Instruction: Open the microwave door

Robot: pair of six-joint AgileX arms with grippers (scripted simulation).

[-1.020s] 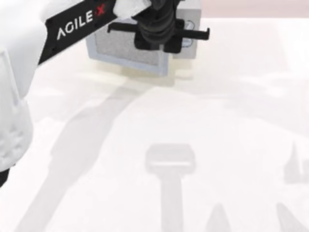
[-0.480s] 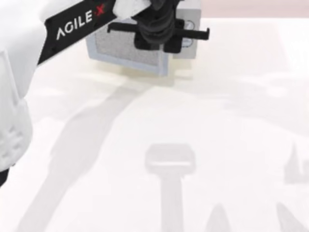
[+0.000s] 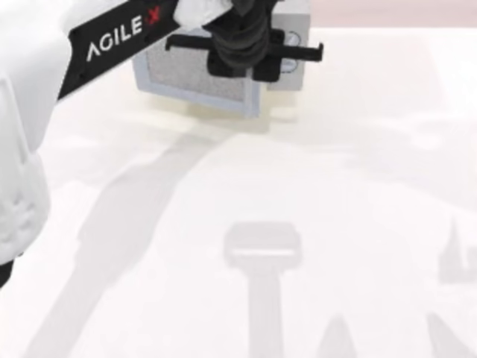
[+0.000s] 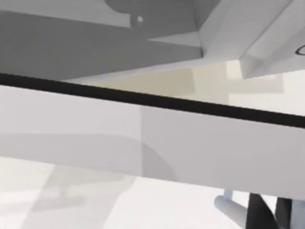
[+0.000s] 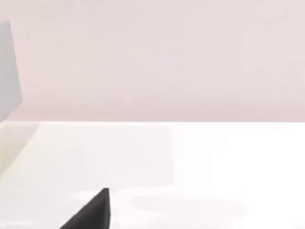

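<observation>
The light-grey microwave [image 3: 297, 21] stands at the table's far edge, its two-knob panel [image 3: 292, 63] on the right. The microwave door [image 3: 186, 78], with a speckled mesh window, stands ajar, its handle side swung away from the body. My left gripper [image 3: 250, 68] hangs over that handle side. In the left wrist view the door [image 4: 143, 138] fills the middle with a gap to the oven body [image 4: 95, 47] behind it. The bar handle [image 4: 232, 210] runs into the dark fingers [image 4: 259, 217], which are shut on it. My right gripper [image 5: 97, 214] shows only a dark tip.
The right arm is outside the top view; only its shadows [image 3: 261, 253] fall on the white table [image 3: 358, 171]. A pale pink wall [image 5: 157, 57] runs behind the table. A grey corner of the microwave [image 5: 8, 67] shows in the right wrist view.
</observation>
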